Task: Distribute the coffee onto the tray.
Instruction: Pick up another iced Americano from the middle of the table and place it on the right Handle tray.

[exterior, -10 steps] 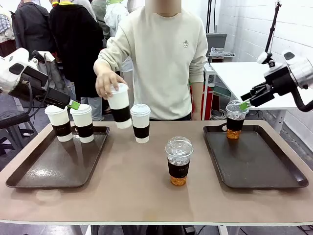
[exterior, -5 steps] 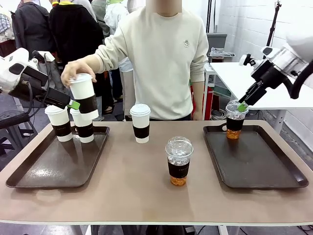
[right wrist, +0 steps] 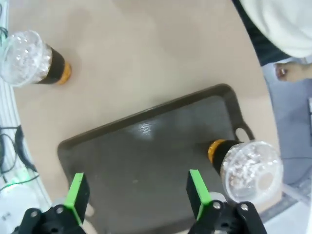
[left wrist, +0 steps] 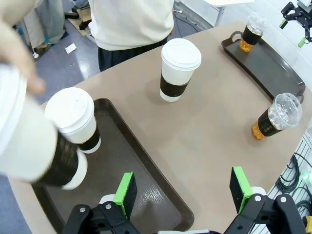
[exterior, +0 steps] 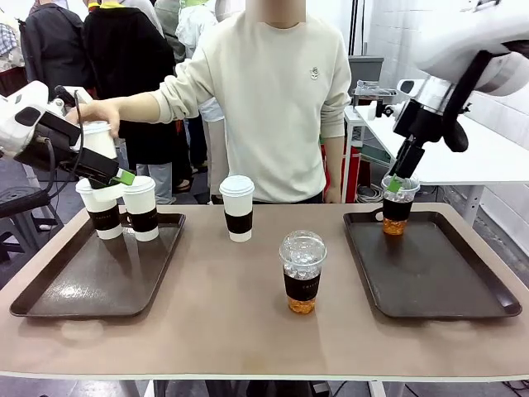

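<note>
Two white lidded coffee cups with dark sleeves [exterior: 103, 208] [exterior: 140, 207] stand at the back of the left tray [exterior: 83, 281]. The person's hand [exterior: 97, 112] holds a third white cup [exterior: 95, 141] above them, just behind my open left gripper [exterior: 122, 176] [left wrist: 183, 187]. A fourth white cup [exterior: 238, 207] [left wrist: 180, 68] stands on the table. One iced coffee [exterior: 302, 271] [right wrist: 29, 58] stands mid-table. Another iced coffee [exterior: 397, 204] [right wrist: 248, 168] sits at the middle of the right tray's [exterior: 446, 273] far edge. My right gripper [exterior: 396, 183] [right wrist: 137, 190] hangs open over that tray, pointing down beside this cup.
The person stands at the far side of the table, one arm stretched over the left tray. A white side table [exterior: 430, 132] sits behind the right tray. Both trays have bare room toward the front.
The person's hand has carried a white cup from mid-table leftward and up, over the left tray. My right arm has lifted and turned its gripper downward above the iced cup.
</note>
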